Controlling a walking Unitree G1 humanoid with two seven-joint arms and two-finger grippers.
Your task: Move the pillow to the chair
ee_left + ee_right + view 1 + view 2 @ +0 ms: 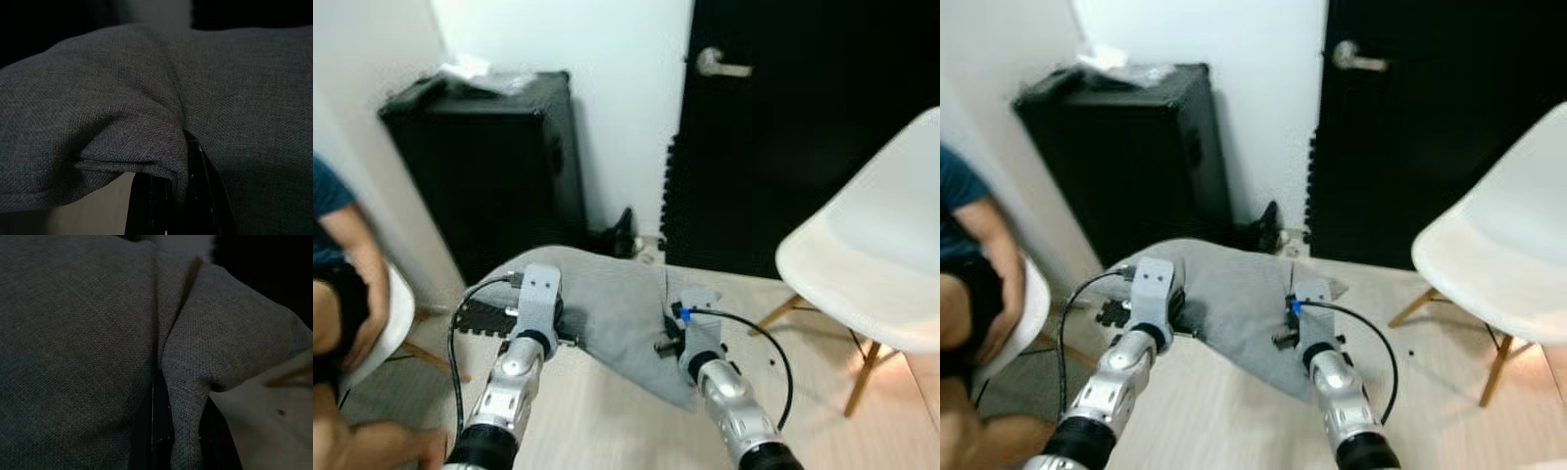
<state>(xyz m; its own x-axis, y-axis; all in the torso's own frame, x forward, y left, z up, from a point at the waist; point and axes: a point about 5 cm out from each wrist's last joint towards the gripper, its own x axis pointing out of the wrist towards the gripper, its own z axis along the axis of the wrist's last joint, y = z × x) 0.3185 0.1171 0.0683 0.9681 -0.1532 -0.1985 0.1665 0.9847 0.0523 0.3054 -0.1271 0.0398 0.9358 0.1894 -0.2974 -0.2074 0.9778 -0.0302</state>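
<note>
The carry is under way: the grey pillow (607, 304) hangs between both arms above the pale floor, and the white chair (862, 264) waits at about two o'clock, so the next move looks like a turn and reach rightward. The left gripper (540, 318) and right gripper (683, 328) each pinch a fold of fabric, fingers nearly closed on it.

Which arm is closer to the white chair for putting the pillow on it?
Right. Both grippers pinch the grey pillow, but the right gripper holds the side nearer the chair, which stands on the robot's right. The left gripper holds the far side, so it would probably just follow.
</note>
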